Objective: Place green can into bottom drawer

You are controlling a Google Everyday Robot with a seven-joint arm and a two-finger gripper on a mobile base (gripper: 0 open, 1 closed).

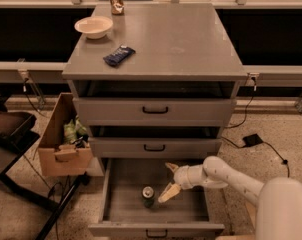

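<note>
Bottom drawer (125,205): green can (148,196) beside gripper (169,180)

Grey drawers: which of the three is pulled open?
The wide grey bottom drawer, holding the upright green-and-white aluminium can beside the robot's open gripper; the two drawers above sit closed.

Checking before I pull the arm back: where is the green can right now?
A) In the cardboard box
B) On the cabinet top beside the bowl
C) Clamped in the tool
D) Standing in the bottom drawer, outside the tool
D: the green can stands upright on the tray of the bottom drawer, just left of the tool, which is spread open with nothing in it.
</note>
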